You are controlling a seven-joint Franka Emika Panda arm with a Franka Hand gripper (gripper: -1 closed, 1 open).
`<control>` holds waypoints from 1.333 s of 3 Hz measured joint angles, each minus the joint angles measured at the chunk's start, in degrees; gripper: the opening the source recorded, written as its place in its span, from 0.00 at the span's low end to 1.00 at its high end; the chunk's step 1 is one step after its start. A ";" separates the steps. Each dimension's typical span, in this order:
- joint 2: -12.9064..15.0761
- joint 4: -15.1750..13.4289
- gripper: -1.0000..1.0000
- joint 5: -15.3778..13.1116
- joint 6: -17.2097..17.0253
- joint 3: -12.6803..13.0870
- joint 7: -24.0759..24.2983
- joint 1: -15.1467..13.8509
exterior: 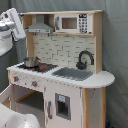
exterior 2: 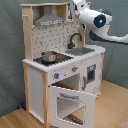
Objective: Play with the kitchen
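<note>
and here's the kitchen [exterior: 62, 75], standing upright in both exterior views, white panels and pale wood, planted on a wooden floor [exterior 2: 15, 117] in the second exterior view with a grey backdrop [exterior 2: 10, 50] behind it. up top, the grey hood [exterior: 40, 26] sits over the stovetop [exterior: 37, 66], and beside it, toward the first exterior view's right, a microwave [exterior: 72, 23] with a dark button panel. dotted backsplash [exterior: 62, 50] running behind the counter. on the stovetop there's a small metal pot [exterior: 31, 61], and just beside it something red, too small to name. the black faucet [exterior: 85, 59] curves over the sink [exterior: 72, 73], which is sunk into the counter toward the first exterior view's right. knobs [exterior 2: 75, 69] line the front below the stovetop. now look low in the second exterior view: the windowed oven door [exterior 2: 70, 102] hangs wide open, swung sideways and out toward the camera, while the narrow door with the dark panel [exterior 2: 91, 73] beside it is closed. the arm [exterior 2: 97, 22] is high, up level with the hood and microwave; in the second exterior view it comes in from the second exterior view's right, white with a blue light on it. the gripper [exterior: 15, 22] is near the hood's side at the first exterior view's left edge, not touching the kitchen as far as i can see. fingers apart or together? cannot tell from here.
</note>
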 joint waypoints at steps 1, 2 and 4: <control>-1.49 -2.84 1.00 -1.38 -2.75 -0.52 -1.57 4.57; -4.02 -7.56 1.00 -2.54 -4.31 -1.34 -1.57 8.48; -10.33 -17.64 1.00 -2.90 -6.57 -2.23 -1.57 15.89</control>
